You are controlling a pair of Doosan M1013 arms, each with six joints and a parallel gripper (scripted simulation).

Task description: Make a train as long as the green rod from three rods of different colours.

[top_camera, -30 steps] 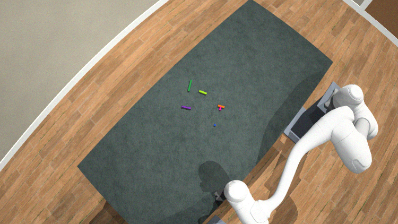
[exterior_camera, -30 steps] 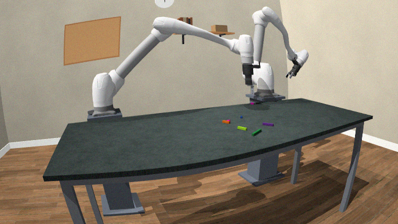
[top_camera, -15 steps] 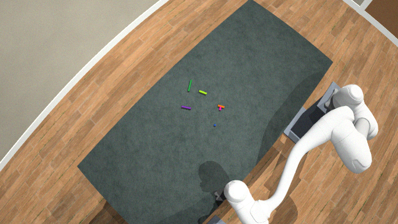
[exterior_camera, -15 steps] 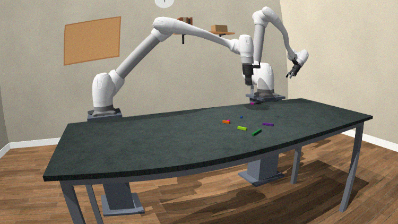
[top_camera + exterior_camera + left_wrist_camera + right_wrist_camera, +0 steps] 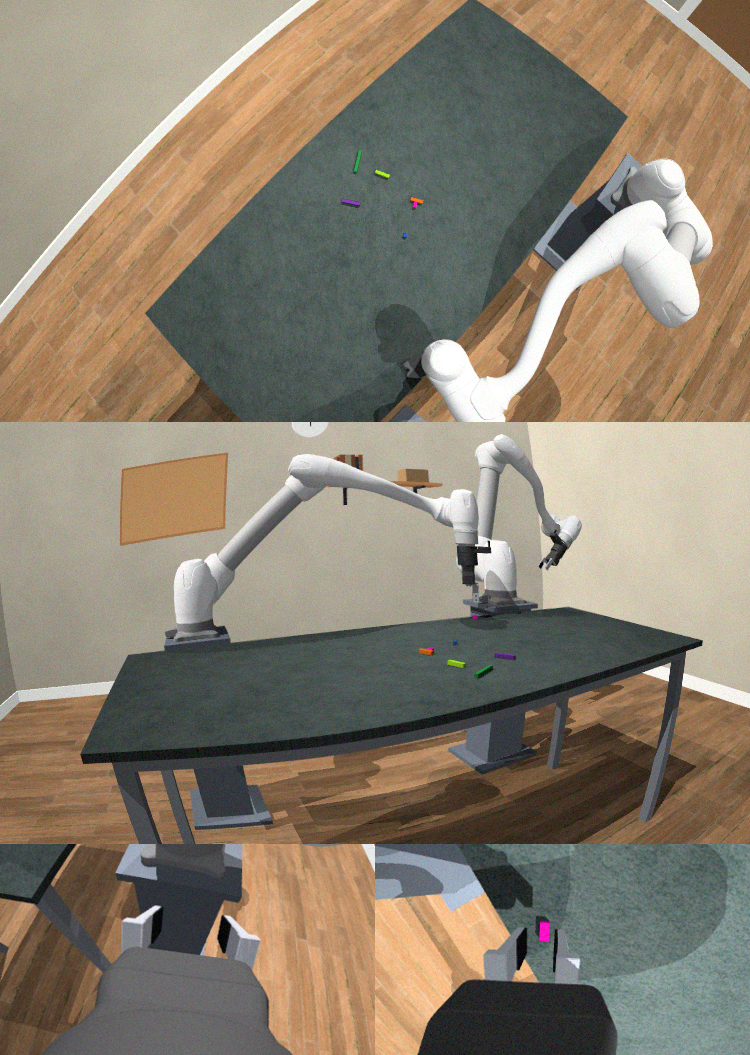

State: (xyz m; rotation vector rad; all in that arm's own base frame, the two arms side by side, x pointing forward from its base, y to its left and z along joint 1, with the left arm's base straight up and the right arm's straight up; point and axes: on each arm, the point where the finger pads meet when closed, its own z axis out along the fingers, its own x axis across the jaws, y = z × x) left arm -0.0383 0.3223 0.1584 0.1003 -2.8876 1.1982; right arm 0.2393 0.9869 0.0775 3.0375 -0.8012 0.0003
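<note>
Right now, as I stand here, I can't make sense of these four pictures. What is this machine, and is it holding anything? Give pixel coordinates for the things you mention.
It is two white mechanical arms, each ending in a claw with two fingers. One picture looks down from above, one looks across the room, and two come from cameras on the arms' wrists.

On the dark table (image 5: pixel 262 262) (image 5: pixel 262 694) (image 5: pixel 19 868) (image 5: pixel 658 1009) lie small rods: green (image 5: pixel 357 161) (image 5: pixel 483 671), lime (image 5: pixel 382 174) (image 5: pixel 456 663), purple (image 5: pixel 350 203) (image 5: pixel 505 656), orange (image 5: pixel 416 200) (image 5: pixel 425 651), blue (image 5: pixel 404 236) (image 5: pixel 455 642), and two magenta.

Neither claw holds anything. The right claw (image 5: pixel 409 367) (image 5: pixel 475 599) (image 5: pixel 540 941), partly open, hangs above one magenta rod (image 5: pixel 475 617) (image 5: pixel 545 932). The left claw (image 5: pixel 545 564) (image 5: pixel 190 923) is wide open, away from the rods.
</note>
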